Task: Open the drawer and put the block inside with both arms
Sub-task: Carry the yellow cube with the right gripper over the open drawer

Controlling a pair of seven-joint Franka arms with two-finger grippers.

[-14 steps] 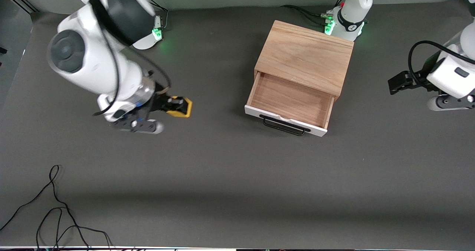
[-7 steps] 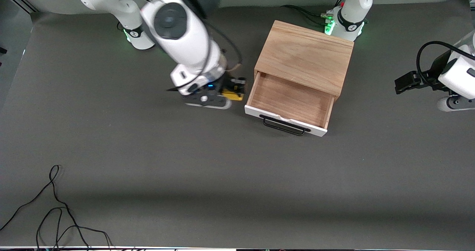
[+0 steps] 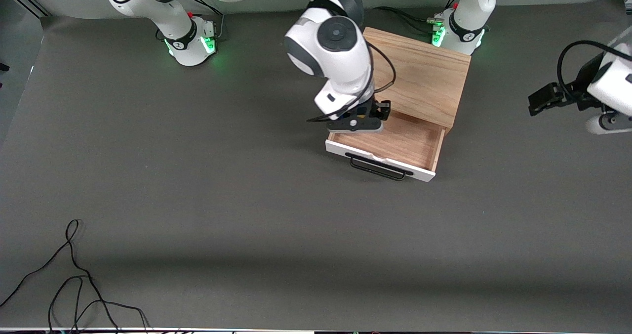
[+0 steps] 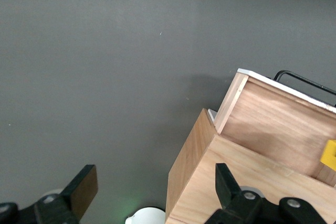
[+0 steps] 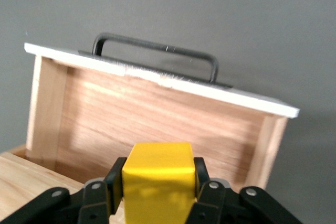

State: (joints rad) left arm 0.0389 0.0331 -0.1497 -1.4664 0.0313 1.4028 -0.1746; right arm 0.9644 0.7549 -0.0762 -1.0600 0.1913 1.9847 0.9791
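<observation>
At the right arm's end of the dark grey counter (image 3: 148, 176), a loose black cable (image 3: 69, 274) lies near the edge closest to the front camera. The right arm's base (image 3: 190, 40) glows green at the top of the front view, and the right arm (image 3: 331, 47) reaches from it across the counter to the cabinet (image 3: 424, 77).

The right hand (image 3: 376, 110) hangs over the open drawer (image 3: 395, 144), above the part of its wooden floor that lies close to the cabinet's opening. Its fingers (image 5: 202, 179) are clamped on the two sides of the block (image 5: 158, 179), which the right wrist view shows as a yellow cube held clear above the drawer's interior. In the front view the block is hidden under the wrist.

The drawer stands pulled out toward the front camera, its white front panel (image 3: 379, 162) and black bar handle (image 3: 377, 168) at the near end, its light wood floor bare where it shows. The cabinet is a light-wood box whose top lies level, and the left arm's green-lit base (image 3: 456, 32) stands just beside its corner at the top of the front view.

The left arm (image 3: 610, 84) waits toward its own end of the counter, well apart from the cabinet. The left hand (image 3: 540, 99) is over bare counter, and the left wrist view shows its fingers (image 4: 84, 192) spread wide with nothing between them.
</observation>
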